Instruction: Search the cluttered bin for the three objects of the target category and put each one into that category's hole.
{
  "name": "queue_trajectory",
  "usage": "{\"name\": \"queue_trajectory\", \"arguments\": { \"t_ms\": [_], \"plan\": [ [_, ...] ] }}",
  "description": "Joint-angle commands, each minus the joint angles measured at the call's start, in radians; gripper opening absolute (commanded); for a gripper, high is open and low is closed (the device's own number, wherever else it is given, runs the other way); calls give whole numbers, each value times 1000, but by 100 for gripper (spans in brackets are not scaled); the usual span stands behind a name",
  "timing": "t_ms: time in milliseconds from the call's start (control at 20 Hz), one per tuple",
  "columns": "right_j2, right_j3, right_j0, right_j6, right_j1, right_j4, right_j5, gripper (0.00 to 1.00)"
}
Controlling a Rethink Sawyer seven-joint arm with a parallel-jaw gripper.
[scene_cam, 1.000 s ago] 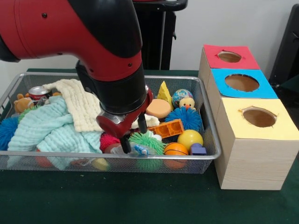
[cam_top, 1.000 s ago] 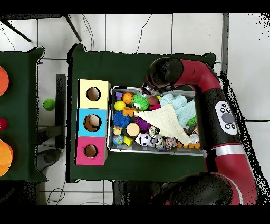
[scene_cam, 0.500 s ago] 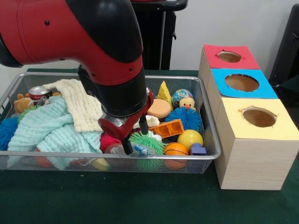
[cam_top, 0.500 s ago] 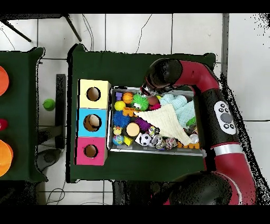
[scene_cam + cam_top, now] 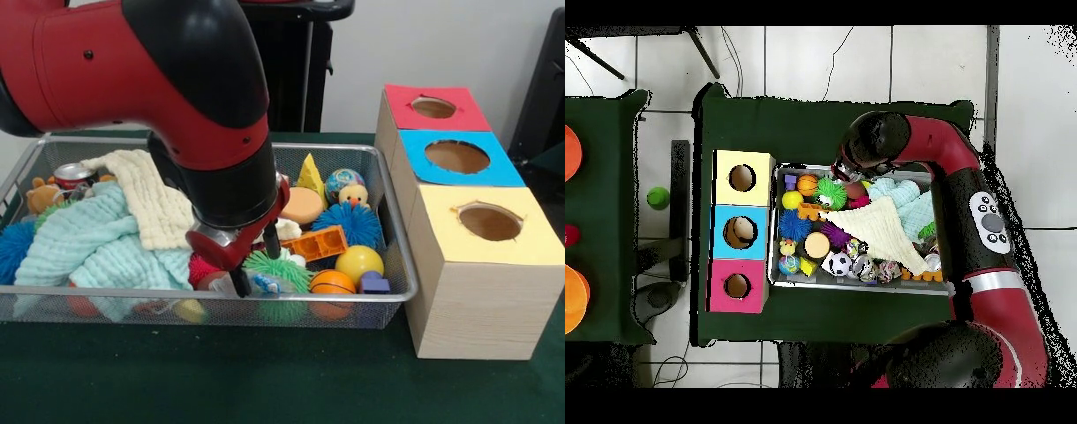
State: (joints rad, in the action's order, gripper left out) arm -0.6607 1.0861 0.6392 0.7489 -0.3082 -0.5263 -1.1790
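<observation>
The bin is a silver wire-mesh basket full of toys and cloths; it also shows in the overhead view. My gripper is open and empty, low in the bin's front middle. Its fingers straddle the left edge of a green spiky ball. A small orange basketball, a yellow ball and a blue spiky ball lie to its right. The hole is the round cutout in the blue-topped box, also seen from overhead. In the overhead view the arm hides the gripper.
A red-topped box and a yellow-topped box flank the blue one. A cream cloth and a mint cloth cover the bin's left half. An orange brick, a peach disc and a yellow wedge lie behind the gripper.
The gripper has dipped a little lower toward the green spiky ball. The gripper stays open. Nothing in the bin has moved.
</observation>
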Motion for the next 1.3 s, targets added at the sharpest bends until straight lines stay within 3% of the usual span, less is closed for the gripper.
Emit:
{"name": "queue_trajectory", "arguments": {
  "t_ms": [50,1000,1050,1300],
  "plan": [
    [-12,-17,21,-205,49,-34,3,100],
    [16,-46,35,-224,49,-60,-49,100],
    [15,-45,38,-224,48,-61,-49,0],
    [24,-45,35,-226,44,-72,-64,0]
  ]
}}
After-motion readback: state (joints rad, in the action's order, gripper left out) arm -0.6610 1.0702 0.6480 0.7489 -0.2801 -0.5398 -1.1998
